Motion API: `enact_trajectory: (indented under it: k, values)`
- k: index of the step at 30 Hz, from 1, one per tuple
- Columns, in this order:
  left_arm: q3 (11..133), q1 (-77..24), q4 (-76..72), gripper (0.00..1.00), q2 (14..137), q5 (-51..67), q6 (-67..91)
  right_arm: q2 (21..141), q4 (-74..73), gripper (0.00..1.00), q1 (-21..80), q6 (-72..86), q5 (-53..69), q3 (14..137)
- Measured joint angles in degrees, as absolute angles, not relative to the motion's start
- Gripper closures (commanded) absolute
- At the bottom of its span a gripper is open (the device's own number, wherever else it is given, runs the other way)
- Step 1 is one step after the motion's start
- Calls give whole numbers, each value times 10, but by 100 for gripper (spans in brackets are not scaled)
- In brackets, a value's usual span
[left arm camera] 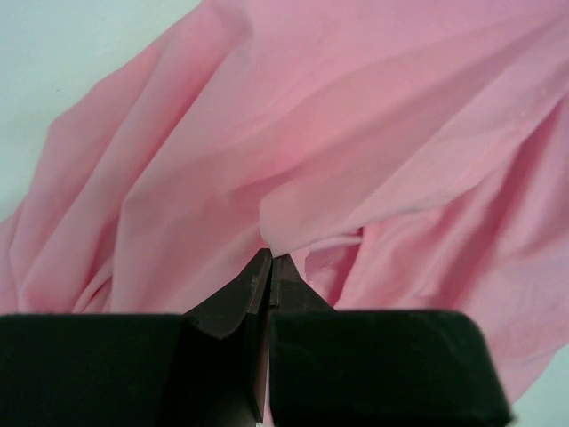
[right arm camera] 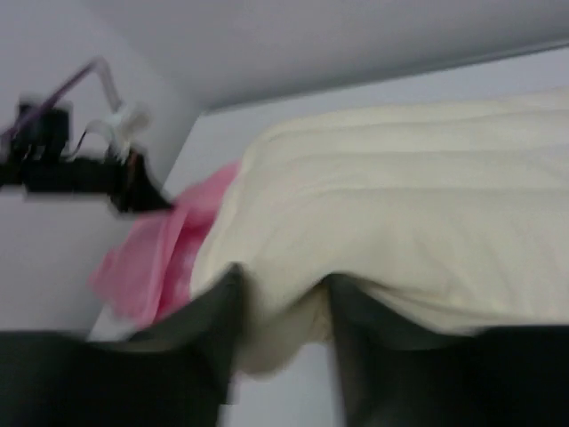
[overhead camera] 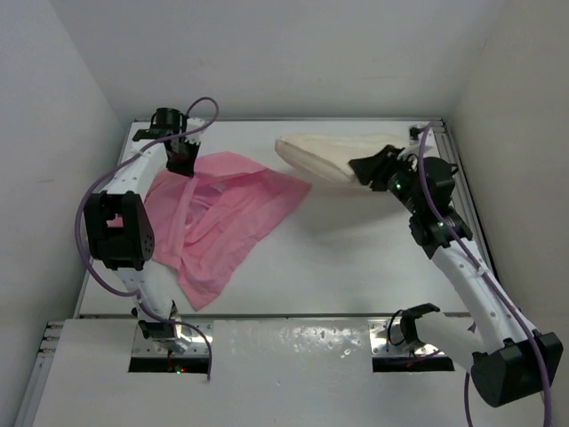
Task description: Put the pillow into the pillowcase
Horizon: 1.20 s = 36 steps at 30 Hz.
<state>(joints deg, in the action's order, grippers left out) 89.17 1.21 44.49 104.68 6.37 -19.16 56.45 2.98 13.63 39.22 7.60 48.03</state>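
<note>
The pink pillowcase [overhead camera: 222,213] lies crumpled on the left half of the table. My left gripper [overhead camera: 182,158] is shut on its far upper edge; in the left wrist view the fabric [left arm camera: 356,142] hangs from the closed fingertips [left arm camera: 268,265]. The cream pillow [overhead camera: 324,156] is up in the air at the back right, its left end near the pillowcase's right corner. My right gripper [overhead camera: 372,169] is partly open around the pillow's right end; in the right wrist view the pillow [right arm camera: 400,213] bulges between the two fingers [right arm camera: 218,311], and the image is blurred.
White walls enclose the table [overhead camera: 356,258] at back and sides. A raised metal strip [overhead camera: 293,342] with the arm bases runs along the near edge. The left arm's purple cable [overhead camera: 89,231] loops beside the left wall.
</note>
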Motion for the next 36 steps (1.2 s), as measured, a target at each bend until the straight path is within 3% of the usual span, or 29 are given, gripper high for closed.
enact_trajectory:
  k: [5, 9, 15, 19, 22, 24, 27, 31, 36]
  values:
    - [898, -1, 453, 100, 1050, 75, -192, 633, -59, 2, 197, 292, 265, 535]
    - [905, -11, 459, 100, 1052, 74, -192, 720, -178, 1, 223, 199, 340, 670]
    - [908, -36, 462, 100, 1053, 73, -192, 777, -129, 1, 223, 121, 252, 732]
    - [910, -46, 466, 100, 1053, 73, -192, 991, -193, 8, 225, 78, 130, 941]
    - [914, -49, 467, 100, 1053, 73, -192, 1148, -248, 5, 230, 66, 62, 1080]
    - [917, -49, 468, 100, 1053, 73, -192, 1161, -262, 1, 239, 34, 8, 1021]
    - [923, -49, 472, 100, 1056, 73, -191, 1086, -245, 1, 277, -50, -43, 808]
    - [943, -49, 479, 100, 1073, 73, -191, 878, -197, 1, 352, -175, -36, 538]
    - [955, -51, 487, 100, 1086, 72, -191, 769, -133, 1, 395, -273, -94, 453]
